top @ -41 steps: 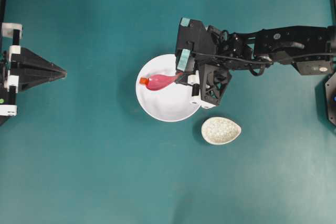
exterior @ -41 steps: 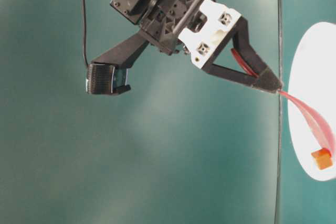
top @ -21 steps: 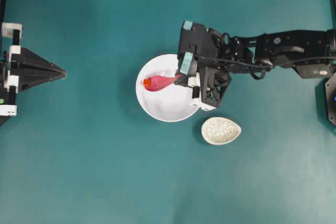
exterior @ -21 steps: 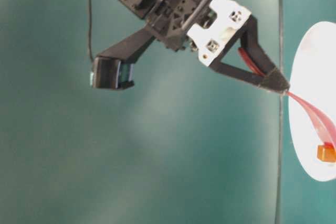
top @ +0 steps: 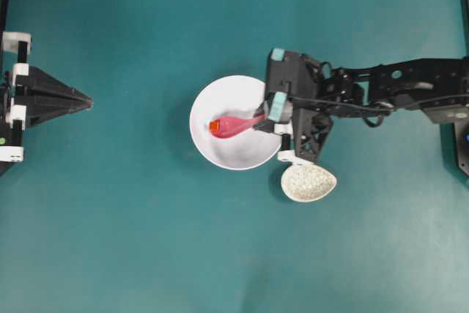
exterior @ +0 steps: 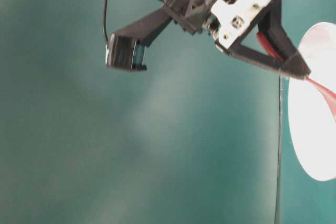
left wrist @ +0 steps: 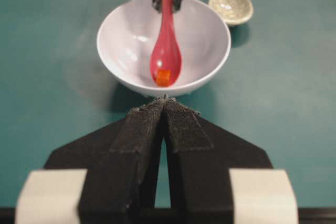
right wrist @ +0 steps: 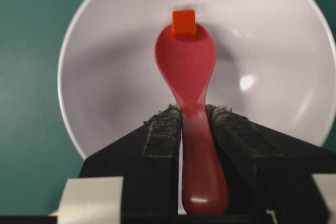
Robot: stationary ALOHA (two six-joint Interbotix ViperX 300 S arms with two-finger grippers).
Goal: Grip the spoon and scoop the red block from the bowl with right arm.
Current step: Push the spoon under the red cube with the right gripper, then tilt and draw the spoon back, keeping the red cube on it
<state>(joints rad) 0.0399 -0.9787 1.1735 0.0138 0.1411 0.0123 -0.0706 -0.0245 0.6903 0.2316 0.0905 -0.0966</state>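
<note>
The white bowl (top: pixel 236 153) stands mid-table. My right gripper (top: pixel 261 123) hangs over its right rim, shut on the handle of the pink spoon (top: pixel 239 124). The spoon reaches left into the bowl. The red block (top: pixel 215 127) sits at the scoop's far tip. In the right wrist view both fingers of the right gripper (right wrist: pixel 193 112) clamp the spoon (right wrist: pixel 186 61), with the block (right wrist: pixel 184 23) at its tip over the bowl (right wrist: pixel 105 51). The left wrist view shows the block (left wrist: pixel 163 77) lying in the front of the scoop (left wrist: pixel 166 56). My left gripper (left wrist: pixel 164 100) is shut and empty, far left.
A small oval crackle-patterned dish (top: pixel 308 182) lies just below the right gripper's lower finger, right of the bowl. The left gripper (top: pixel 83 99) hovers at the table's left edge. From table level, the right gripper (exterior: pixel 302 72) holds the spoon (exterior: pixel 324 90) above the bowl (exterior: pixel 315 140).
The right gripper has drawn back to the right and a little toward the front. The spoon moved with it, and the block went from the bowl's left rim toward the middle.
</note>
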